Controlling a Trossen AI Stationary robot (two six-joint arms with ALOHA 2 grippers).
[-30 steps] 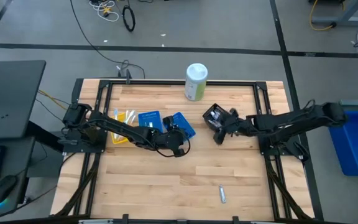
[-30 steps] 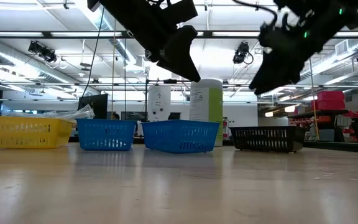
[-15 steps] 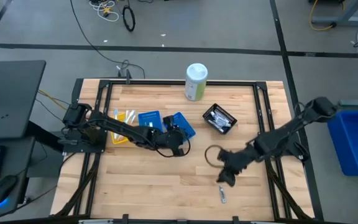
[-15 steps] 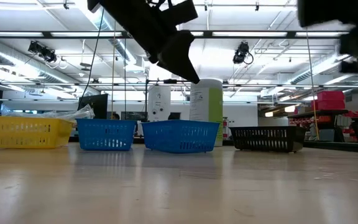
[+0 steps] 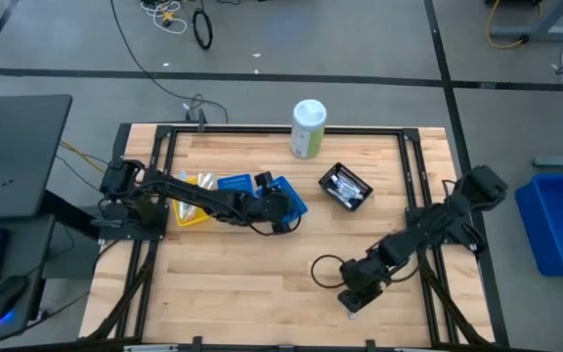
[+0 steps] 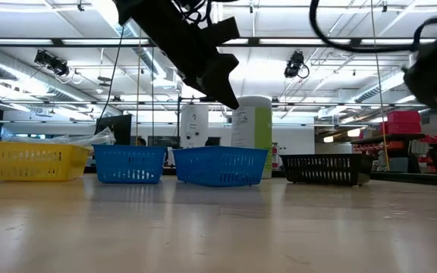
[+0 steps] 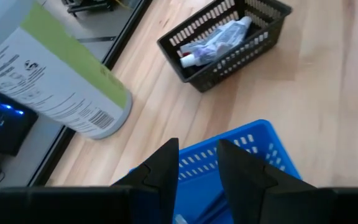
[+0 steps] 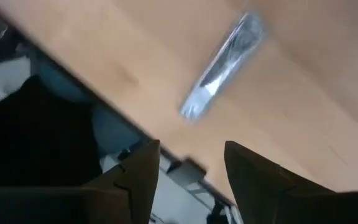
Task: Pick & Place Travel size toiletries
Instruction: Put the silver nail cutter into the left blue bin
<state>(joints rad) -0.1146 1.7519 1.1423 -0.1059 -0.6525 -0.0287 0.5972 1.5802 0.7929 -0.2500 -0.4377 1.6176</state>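
A small silver-wrapped toiletry [image 8: 224,64] lies flat on the wood near the table's near edge [image 5: 351,310]. My right gripper [image 8: 188,155] hangs just above it, open, fingers apart and touching nothing; the high view shows this gripper [image 5: 354,292] right at the item. More toiletries [image 7: 215,42] lie in the black basket [image 5: 345,186]. My left gripper [image 7: 199,155] hovers open over a blue tray [image 7: 253,146], shown mid-table in the high view [image 5: 283,201].
A tall white-green canister [image 5: 308,127] stands at the far edge. A yellow tray [image 5: 192,200] and two blue trays [image 5: 235,186] sit left of centre. The low view shows the trays in a row [image 6: 130,163] with the black basket [image 6: 326,168]. Bare wood spans the near half.
My right gripper has swung from above the black basket toward the table's near edge and come down over the silver item. My left gripper has shifted slightly toward the far side over the blue tray. The item has stayed where it was.
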